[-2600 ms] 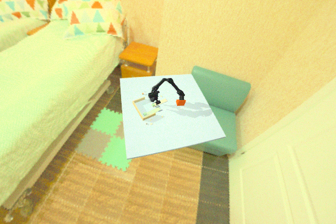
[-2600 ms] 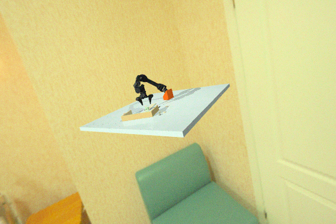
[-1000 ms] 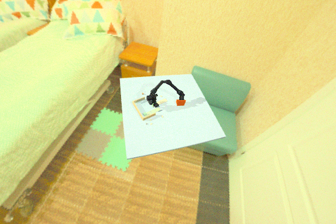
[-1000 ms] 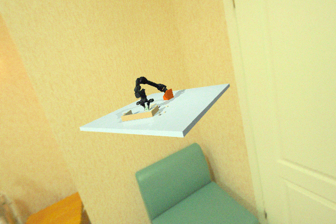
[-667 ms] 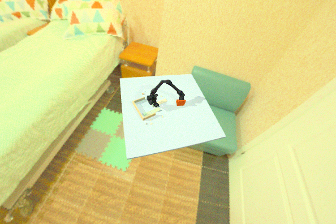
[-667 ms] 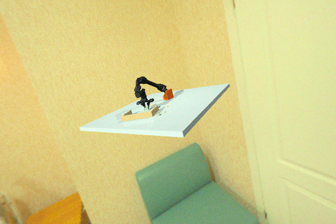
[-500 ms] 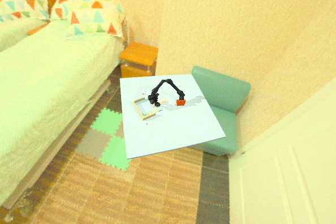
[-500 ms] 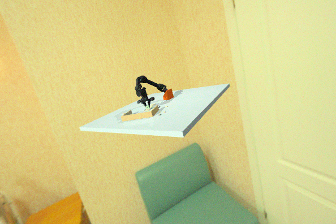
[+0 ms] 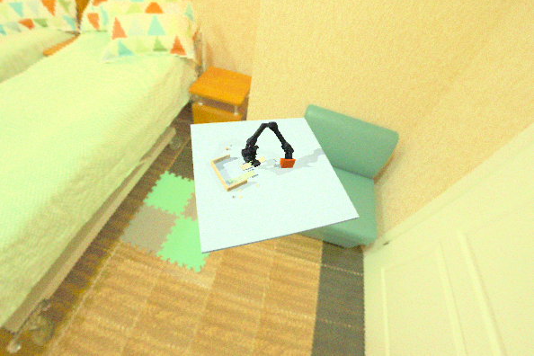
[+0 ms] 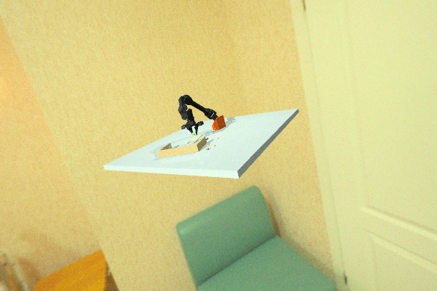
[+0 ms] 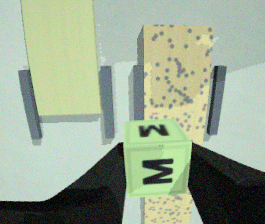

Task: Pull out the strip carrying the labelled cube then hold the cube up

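In the wrist view my gripper point(image 11: 151, 147) is shut on a green cube marked "M" point(image 11: 157, 161). It holds the cube just over a speckled tan strip point(image 11: 176, 72) that lies between two dark guide rails. A plain yellow-green strip point(image 11: 58, 36) lies to the left between its own rails. In the top and exterior views the gripper point(image 9: 252, 158) point(image 10: 192, 131) hangs low beside a wooden frame point(image 9: 218, 173) point(image 10: 176, 152) on the pale table point(image 9: 279, 211) point(image 10: 235, 147). The cube shows as a small green spot point(image 10: 193, 133).
The arm's orange base point(image 9: 287, 162) point(image 10: 218, 123) stands on the table behind the frame. Small tan scraps point(image 9: 238, 195) lie by the frame. A teal chair point(image 9: 355, 153), an orange nightstand point(image 9: 220, 94) and a bed point(image 9: 67, 126) surround the table.
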You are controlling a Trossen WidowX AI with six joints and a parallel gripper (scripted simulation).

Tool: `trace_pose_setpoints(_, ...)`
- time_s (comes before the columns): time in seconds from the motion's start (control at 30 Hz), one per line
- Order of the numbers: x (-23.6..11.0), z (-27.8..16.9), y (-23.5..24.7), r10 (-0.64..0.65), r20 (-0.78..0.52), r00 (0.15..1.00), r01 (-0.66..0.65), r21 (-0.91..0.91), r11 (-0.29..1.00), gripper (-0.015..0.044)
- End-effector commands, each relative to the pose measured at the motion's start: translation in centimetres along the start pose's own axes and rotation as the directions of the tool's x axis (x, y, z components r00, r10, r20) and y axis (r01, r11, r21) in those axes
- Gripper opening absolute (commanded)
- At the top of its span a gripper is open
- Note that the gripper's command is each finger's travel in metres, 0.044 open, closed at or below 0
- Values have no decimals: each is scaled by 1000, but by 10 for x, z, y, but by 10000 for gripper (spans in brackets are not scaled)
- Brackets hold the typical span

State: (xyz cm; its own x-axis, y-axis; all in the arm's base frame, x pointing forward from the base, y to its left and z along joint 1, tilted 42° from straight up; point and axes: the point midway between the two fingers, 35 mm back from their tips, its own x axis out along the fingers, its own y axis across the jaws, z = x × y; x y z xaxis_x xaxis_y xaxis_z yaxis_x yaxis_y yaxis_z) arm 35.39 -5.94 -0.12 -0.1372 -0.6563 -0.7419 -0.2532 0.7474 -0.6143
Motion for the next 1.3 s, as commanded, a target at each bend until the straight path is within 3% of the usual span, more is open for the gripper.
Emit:
trace_pose_setpoints(0.0,-2,-11,6,4,4,1000,-4,0,1000,0)
trace_pose_setpoints(0.43,-1,-50,22,5,2,1000,-5,-2,1000,0)
trace_pose_setpoints(0.73,-36,-50,23,6,3,1000,-6,-2,1000,0)
trace_pose_setpoints(1.27,-37,-50,23,6,3,1000,-6,-2,1000,0)
